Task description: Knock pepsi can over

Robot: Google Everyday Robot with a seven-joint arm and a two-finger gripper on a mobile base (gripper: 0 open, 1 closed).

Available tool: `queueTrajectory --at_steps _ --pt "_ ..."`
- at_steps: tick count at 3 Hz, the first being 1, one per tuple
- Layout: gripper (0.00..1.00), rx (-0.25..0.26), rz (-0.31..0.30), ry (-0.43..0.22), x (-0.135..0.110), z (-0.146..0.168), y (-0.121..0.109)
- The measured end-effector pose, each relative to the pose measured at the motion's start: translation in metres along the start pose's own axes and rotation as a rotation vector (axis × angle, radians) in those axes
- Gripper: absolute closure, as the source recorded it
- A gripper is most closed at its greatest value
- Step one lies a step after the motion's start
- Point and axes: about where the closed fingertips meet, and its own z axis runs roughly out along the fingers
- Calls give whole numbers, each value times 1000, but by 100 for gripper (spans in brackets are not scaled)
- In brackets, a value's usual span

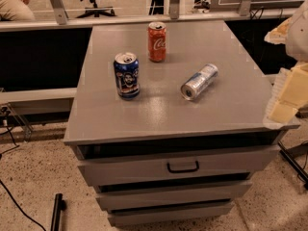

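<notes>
The pepsi can (126, 75) is dark blue with a silver top and a white and red graphic. It stands upright on the left part of the grey cabinet top (226, 42). My gripper (285, 102) is a pale yellow and white shape at the right edge of the view, over the cabinet's right front corner. It is far to the right of the pepsi can and touches nothing.
A red Coca-Cola can (157, 42) stands upright behind the pepsi can. A slim silver and light-blue can (199, 81) lies on its side between the pepsi can and my gripper. The cabinet has drawers with a black handle (183, 167). A railing runs behind.
</notes>
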Motion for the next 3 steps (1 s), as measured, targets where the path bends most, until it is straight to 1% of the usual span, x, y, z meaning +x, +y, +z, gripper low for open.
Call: queueTrajectory --at_steps 1,2,3 --pt "0 1 -1 -11 -2 1 -1" --pt "0 11 -21 -169 -31 6 -20" --pt "0 -2 -73 -388 -93 21 -48"
